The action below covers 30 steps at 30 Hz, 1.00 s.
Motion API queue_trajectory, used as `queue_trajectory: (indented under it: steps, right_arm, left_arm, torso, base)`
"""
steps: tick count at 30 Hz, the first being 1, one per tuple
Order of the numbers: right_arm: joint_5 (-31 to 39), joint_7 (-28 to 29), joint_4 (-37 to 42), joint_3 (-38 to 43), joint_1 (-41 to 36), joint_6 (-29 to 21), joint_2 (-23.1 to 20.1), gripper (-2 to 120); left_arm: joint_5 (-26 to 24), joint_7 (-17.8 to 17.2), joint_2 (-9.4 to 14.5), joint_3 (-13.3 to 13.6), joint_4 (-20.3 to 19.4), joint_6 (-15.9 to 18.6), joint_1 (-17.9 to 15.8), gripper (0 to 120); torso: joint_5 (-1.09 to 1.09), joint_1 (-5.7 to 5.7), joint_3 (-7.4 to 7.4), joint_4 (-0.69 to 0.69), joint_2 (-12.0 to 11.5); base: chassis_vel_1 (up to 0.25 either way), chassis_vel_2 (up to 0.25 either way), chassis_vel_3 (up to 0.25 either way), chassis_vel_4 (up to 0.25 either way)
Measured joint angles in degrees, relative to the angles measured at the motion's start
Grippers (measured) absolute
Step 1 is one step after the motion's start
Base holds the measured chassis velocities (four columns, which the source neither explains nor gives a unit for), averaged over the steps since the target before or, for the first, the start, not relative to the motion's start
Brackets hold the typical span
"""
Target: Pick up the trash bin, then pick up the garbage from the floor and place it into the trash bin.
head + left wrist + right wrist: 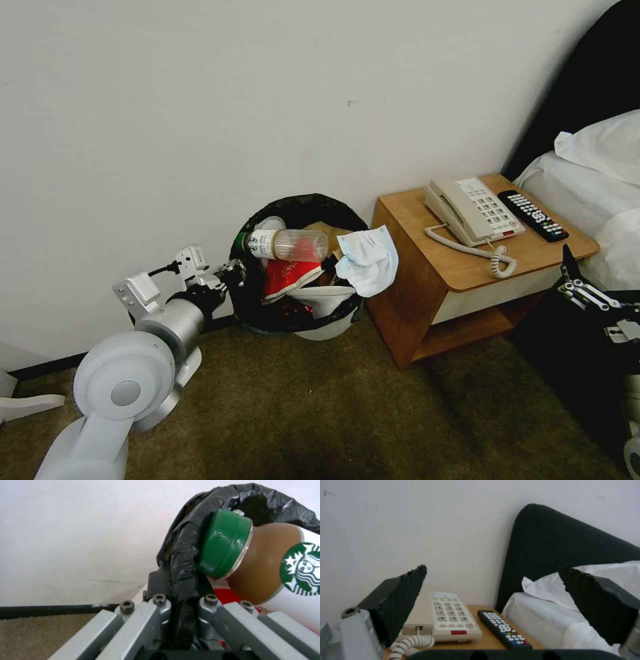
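The trash bin [248,293], lined with a black bag [186,552], stands against the wall, tilted toward me. My left gripper [233,270] is shut on its left rim, and the fingers [160,605] pinch the bag fold. The garbage fills the bin: a clear bottle [288,245] with a green cap [226,545] lies across the top. Under it are a red paper cup [287,277] and a brown paper bag [331,233], and a pale-blue face mask [369,260] hangs over the right rim. My right gripper [567,270] is open at the far right, nothing between its black pads [403,600].
A wooden nightstand [427,287] stands right of the bin, touching it, with a cream telephone [470,210] and a black remote [533,215] on top. A bed with white pillows [600,173] lies beyond. The beige-brown carpet floor [300,400] spreads out in front. A white object [27,403] lies far left.
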Motion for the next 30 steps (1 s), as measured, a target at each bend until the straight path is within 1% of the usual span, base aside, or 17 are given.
queue_trajectory:
  steps: [6, 8, 12, 21, 27, 30]
  right_arm:
    - [-0.7, -0.1, 0.0, -0.5, 0.1, 0.2, 1.0, 100]
    - [-0.8, -0.2, -0.3, -0.5, 0.0, 0.5, 1.3, 100]
    - [-0.9, -0.3, -0.9, -0.5, 0.1, 0.9, 1.4, 100]
    - [-0.8, -0.3, -0.8, 0.6, -0.4, 1.0, 1.9, 100]
    - [-1.3, -0.3, -0.5, 0.3, -0.5, 1.0, 2.7, 100]
    - [-1.4, -0.3, -0.3, 0.3, -0.6, 1.0, 2.7, 100]
  left_arm:
    - [-0.2, 0.0, 0.1, -0.1, -0.1, 0.0, -0.2, 3]
    - [-0.9, -0.1, 0.5, -0.8, -0.3, 0.0, -0.2, 3]
    - [-1.2, -0.2, 0.7, -1.1, -0.3, 0.0, -0.1, 3]
    - [-1.3, -0.3, 0.6, 0.0, 0.0, 0.0, -0.5, 3]
    - [-0.7, -0.2, -0.4, 0.5, 0.7, 0.0, -0.5, 3]
    - [-0.6, -0.1, -0.4, 0.8, 0.7, 0.0, -0.4, 3]
  torso:
    - [0.00, 0.00, 0.00, -0.01, 0.0]
    - [0.00, 0.00, 0.00, 0.00, 0.0]
    - [0.01, 0.00, 0.00, 0.00, 0.0]
    - [0.01, 0.00, 0.00, -0.01, 0.0]
    - [0.01, 0.00, 0.00, -0.01, 0.0]
    - [0.01, 0.00, 0.00, -0.01, 0.0]
  base:
    - [0.000, 0.000, 0.000, 0.000]
    - [0.000, 0.000, 0.000, 0.000]
    - [0.000, 0.000, 0.000, 0.000]
    - [0.000, 0.000, 0.000, 0.000]
    - [0.000, 0.000, 0.000, 0.000]
    - [0.000, 0.000, 0.000, 0.000]
